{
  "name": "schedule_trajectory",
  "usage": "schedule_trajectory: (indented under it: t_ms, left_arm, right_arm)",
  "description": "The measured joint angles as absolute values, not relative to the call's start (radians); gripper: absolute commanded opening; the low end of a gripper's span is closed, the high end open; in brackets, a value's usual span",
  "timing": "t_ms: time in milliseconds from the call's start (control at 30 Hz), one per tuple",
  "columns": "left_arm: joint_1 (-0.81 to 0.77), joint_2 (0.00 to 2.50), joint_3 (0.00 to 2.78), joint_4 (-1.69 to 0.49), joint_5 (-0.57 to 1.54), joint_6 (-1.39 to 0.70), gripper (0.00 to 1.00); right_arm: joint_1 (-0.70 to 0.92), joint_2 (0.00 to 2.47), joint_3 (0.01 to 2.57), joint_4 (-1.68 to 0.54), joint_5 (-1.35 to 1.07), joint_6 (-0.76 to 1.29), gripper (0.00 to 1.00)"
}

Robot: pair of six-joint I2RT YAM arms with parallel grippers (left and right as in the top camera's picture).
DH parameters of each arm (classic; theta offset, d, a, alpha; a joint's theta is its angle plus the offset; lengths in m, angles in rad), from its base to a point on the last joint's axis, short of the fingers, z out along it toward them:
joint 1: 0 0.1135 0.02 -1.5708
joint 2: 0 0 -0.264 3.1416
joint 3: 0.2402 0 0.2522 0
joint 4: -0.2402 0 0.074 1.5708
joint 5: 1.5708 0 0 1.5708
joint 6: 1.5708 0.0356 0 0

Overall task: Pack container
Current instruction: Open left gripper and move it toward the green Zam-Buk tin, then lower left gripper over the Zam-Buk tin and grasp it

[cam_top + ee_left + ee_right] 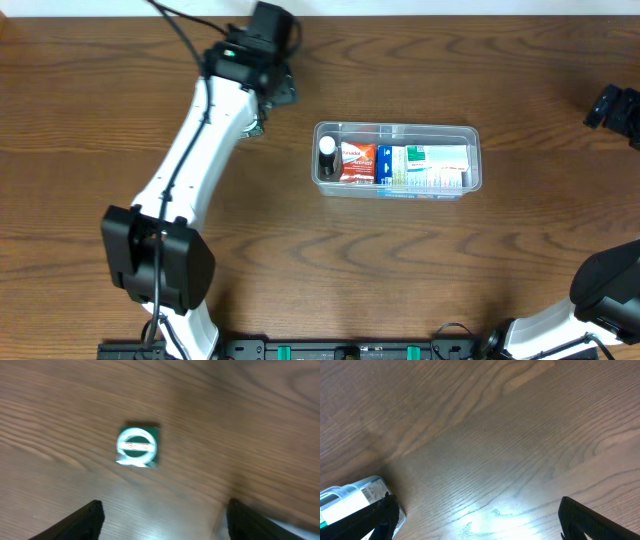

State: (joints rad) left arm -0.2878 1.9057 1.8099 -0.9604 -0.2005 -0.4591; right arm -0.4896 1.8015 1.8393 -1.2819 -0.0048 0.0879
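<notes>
The clear container (397, 128) lies at the table's centre. It holds a small white-capped bottle (327, 150), a red packet (357, 162) and blue and white packets (425, 165). My left gripper (272, 92) hovers at the far left of the container, over the table. In the left wrist view its fingers (85, 517) stand wide apart and open, with a small green packet (138, 446) flat on the wood ahead of them, untouched. My right gripper (480, 520) is open and empty near the right edge; the container's corner (350, 499) shows beside its left finger.
The left arm (195, 150) stretches diagonally from its base at the front left. The right arm's base (600, 290) sits at the front right, its gripper (612, 105) at the right edge. The dark wood table (450, 270) surrounds the container.
</notes>
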Motion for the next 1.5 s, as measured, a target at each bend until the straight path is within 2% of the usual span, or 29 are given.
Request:
schedule_trajectory:
  t_ms: [133, 467, 967, 1500]
  left_arm:
    - [-0.22, 1.906, 1.81, -0.946, -0.211, -0.449, 0.99]
    - [-0.173, 1.933, 1.807, -0.854, -0.21, -0.423, 0.98]
    - [-0.174, 2.197, 1.8, -0.773, -0.198, -0.253, 0.98]
    - [-0.165, 2.303, 1.799, -0.754, -0.102, -0.244, 0.98]
  right_arm:
    - [-0.49, 1.802, 1.839, -1.282, -0.005, 0.088, 0.99]
    - [-0.49, 1.802, 1.839, -1.282, -0.005, 0.088, 0.99]
    - [-0.49, 1.802, 1.839, -1.282, -0.005, 0.088, 0.99]
    - [-0.49, 1.802, 1.839, -1.282, -0.005, 0.088, 0.99]
